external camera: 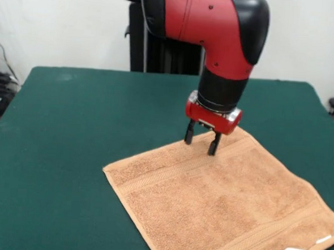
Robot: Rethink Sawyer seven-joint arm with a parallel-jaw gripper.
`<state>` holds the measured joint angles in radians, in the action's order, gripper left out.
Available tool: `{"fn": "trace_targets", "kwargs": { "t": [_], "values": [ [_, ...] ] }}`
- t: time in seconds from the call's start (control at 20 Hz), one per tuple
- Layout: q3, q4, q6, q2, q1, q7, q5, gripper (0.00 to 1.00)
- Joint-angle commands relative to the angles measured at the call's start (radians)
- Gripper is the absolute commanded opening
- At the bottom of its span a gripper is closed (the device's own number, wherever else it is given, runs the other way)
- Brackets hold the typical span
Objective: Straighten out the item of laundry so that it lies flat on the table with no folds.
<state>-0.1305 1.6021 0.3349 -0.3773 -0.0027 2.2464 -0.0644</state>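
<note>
We see one towel (224,210) flat on the tabletop (70,130), corners toward 12 and 3 o'clock; hand (200,142) fingers apart at its far corner.

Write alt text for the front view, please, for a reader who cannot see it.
An orange-tan towel lies spread flat on a dark green table. A red and black robot arm's gripper, fingers open, hangs over the towel's far corner.

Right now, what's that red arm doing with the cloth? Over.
Tool open, tips at towel's far edge. Orange-tan terry towel spread flat on dark green table. Nothing in the way.
</note>
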Motion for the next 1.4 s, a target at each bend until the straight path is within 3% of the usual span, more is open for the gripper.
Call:
{"fn": "trace_targets", "kwargs": {
  "t": [0.05, 0.35, 0.6, 0.8, 1.15, 1.3, 1.4],
  "values": [
    [-0.040, -0.015, -0.048, 0.068, 0.020, 0.091, -0.046, 1.00],
    [-0.030, -0.005, -0.022, 0.044, 0.011, 0.074, -0.047, 1.00],
    [-0.151, -0.034, 0.317, 0.033, 0.077, 0.038, -0.063, 1.00],
    [-0.226, -0.082, 0.417, 0.113, 0.120, 0.038, -0.104, 1.00],
    [-0.235, -0.137, 0.374, 0.263, 0.111, 0.101, -0.148, 1.00],
    [-0.236, -0.186, 0.277, 0.354, 0.095, 0.147, -0.152, 1.00],
    [-0.213, -0.192, 0.226, 0.359, 0.066, 0.132, -0.143, 1.00]
  ]
}}
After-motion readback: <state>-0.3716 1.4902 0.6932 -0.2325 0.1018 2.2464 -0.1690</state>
